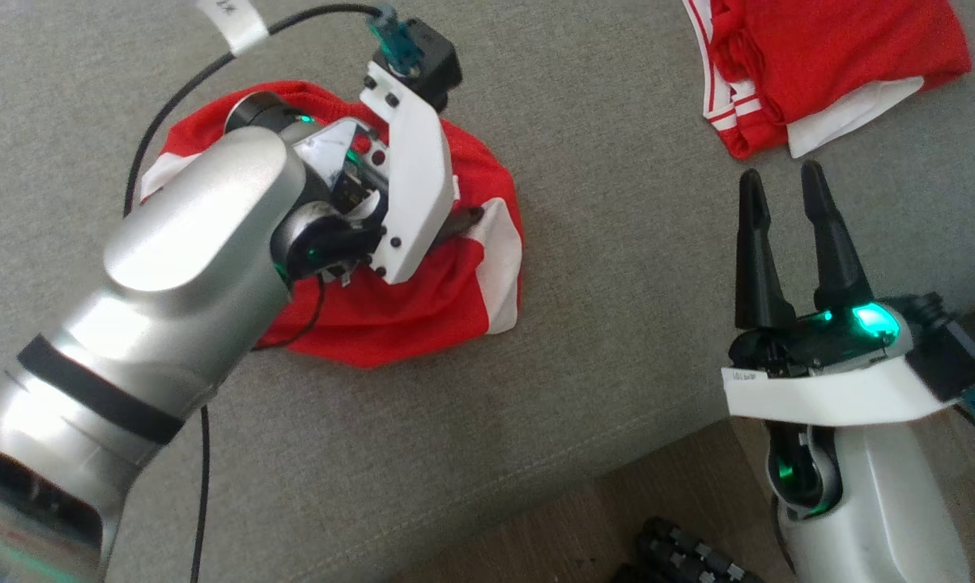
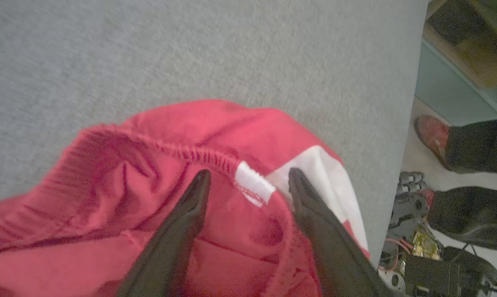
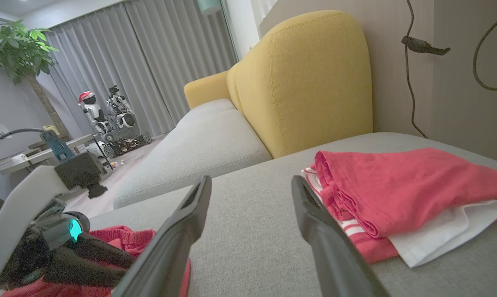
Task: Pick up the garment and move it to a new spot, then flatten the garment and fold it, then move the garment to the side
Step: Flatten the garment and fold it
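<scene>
Crumpled red-and-white sports garment (image 1: 423, 316) sits in a heap on the grey fabric sofa seat (image 1: 617, 267), on the robot's L side in the head view. L arm (image 1: 196, 243) is bent right over it. Its jaws point down into the heap, spread wide, nothing gripped yet.

In the L wrist view the two dark fingers (image 2: 178, 235) straddle the ribbed elastic waistband (image 2: 182, 152), w/ a small white label (image 2: 252, 187) between the tips. Cloth lies directly under & between them; can't tell if the tips actually touch. The band runs from one finger towards the other, approx. along the closing line, so closing would prob. bunch it lengthwise.

R arm's jaws are also fully apart & empty, well off to the R, aimed towards a second, folded red-and-white garment (image 1: 819, 73) at the far R. L arm is clearly the nearer.

Judgement: first pickup, task barely begun. Risk: catching one layer only, so the heap drags.
</scene>
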